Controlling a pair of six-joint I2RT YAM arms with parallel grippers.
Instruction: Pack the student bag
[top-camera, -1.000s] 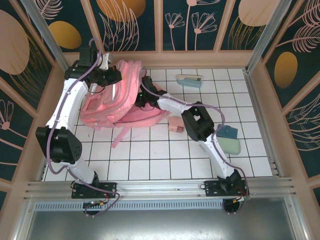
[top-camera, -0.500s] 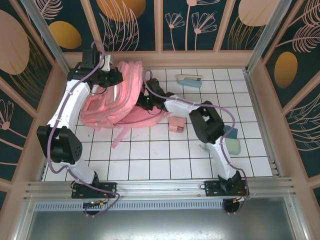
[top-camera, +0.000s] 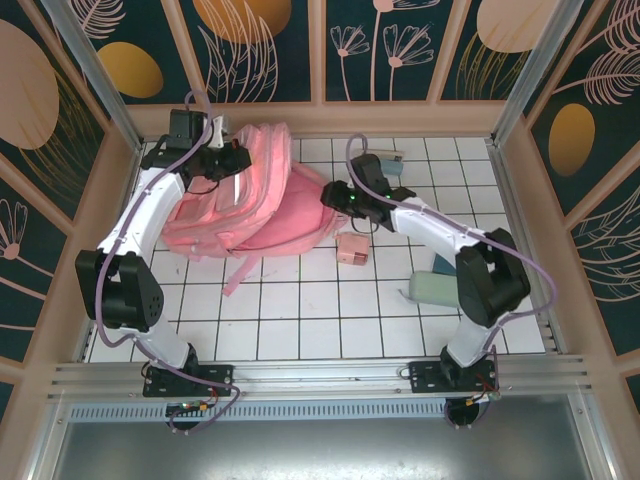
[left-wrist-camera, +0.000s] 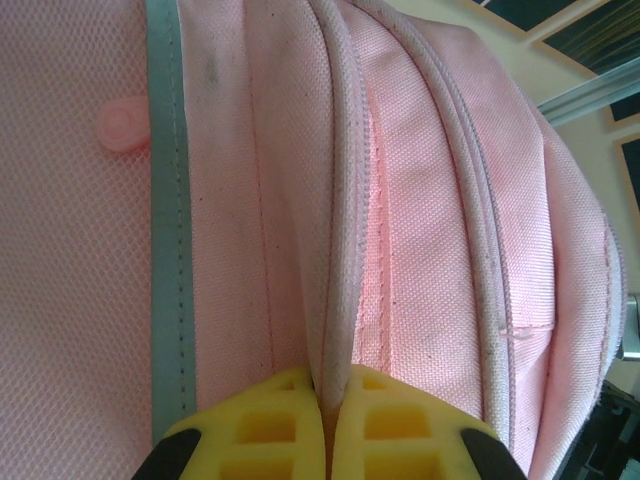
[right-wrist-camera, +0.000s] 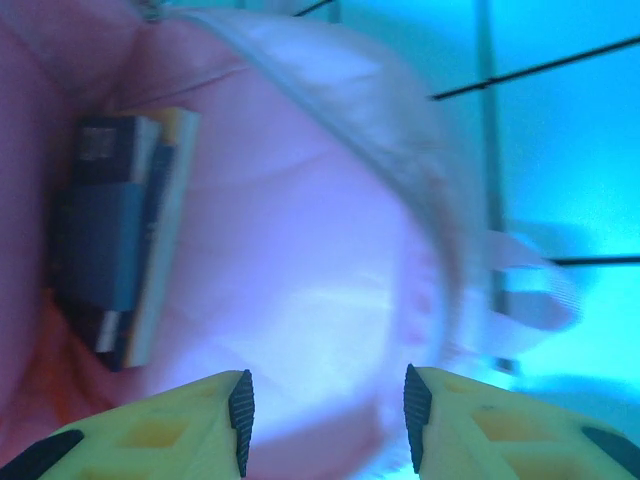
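Left wrist view showed the left tool (left-wrist-camera: 327, 420) clamped shut on a thin ridge of piping on the student bag (top-camera: 250, 200), with pink fabric running straight ahead of its fingers. That hold looked slight. I judged that any pull could slide the piping out from between the pads, letting the bag's mouth slump closed.

In the blurred right wrist view, the right tool (right-wrist-camera: 325, 400) stood about half open with nothing between its fingers. Ahead of it and to one side, dark flat items (right-wrist-camera: 110, 250) sat deep inside the open bag, well back from its edge. If the bag sagged or was tugged, they would probably not slip back out onto the table (top-camera: 300, 320).

From above, the bag lay just beside the right tool, and a small pink box (top-camera: 351, 248) sat near that tool, on the side towards the arm bases. A careless sweep towards the box might nudge the bag or catch its loose strap.
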